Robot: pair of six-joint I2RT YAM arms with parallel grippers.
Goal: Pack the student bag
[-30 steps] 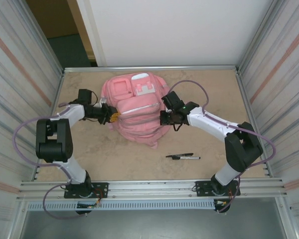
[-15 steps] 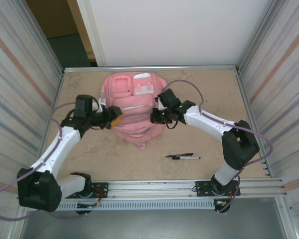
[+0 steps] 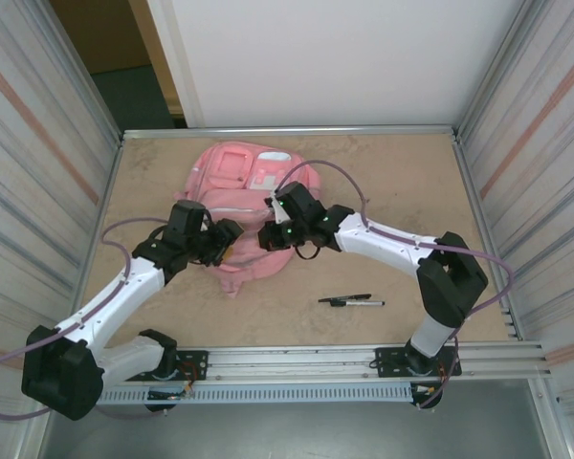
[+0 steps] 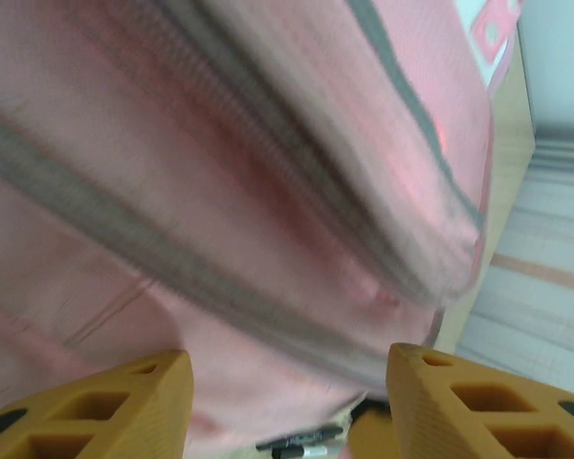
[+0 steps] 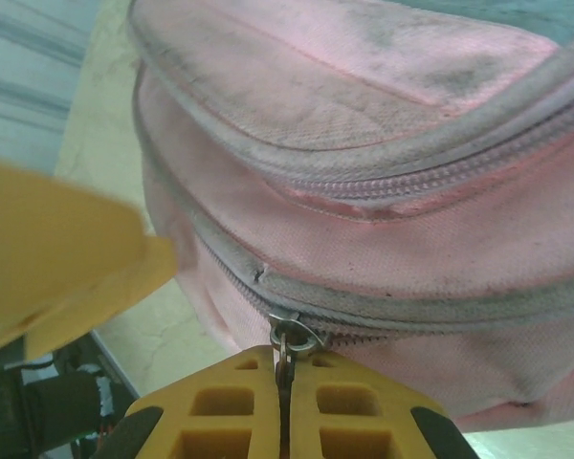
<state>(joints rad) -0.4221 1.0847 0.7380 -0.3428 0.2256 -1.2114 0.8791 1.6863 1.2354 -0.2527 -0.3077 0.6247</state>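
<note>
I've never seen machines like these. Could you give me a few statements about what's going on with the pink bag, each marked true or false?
1. The right claw is pinching a metal zipper pull on the student bag. True.
2. The left claw is clamped shut. False: its fingers stand apart, facing the bag's pink fabric.
3. Two pens lie on the table, outside the bag. True.
4. The pens lie on the left arm's side of the table. False: they lie toward the right side.
</note>
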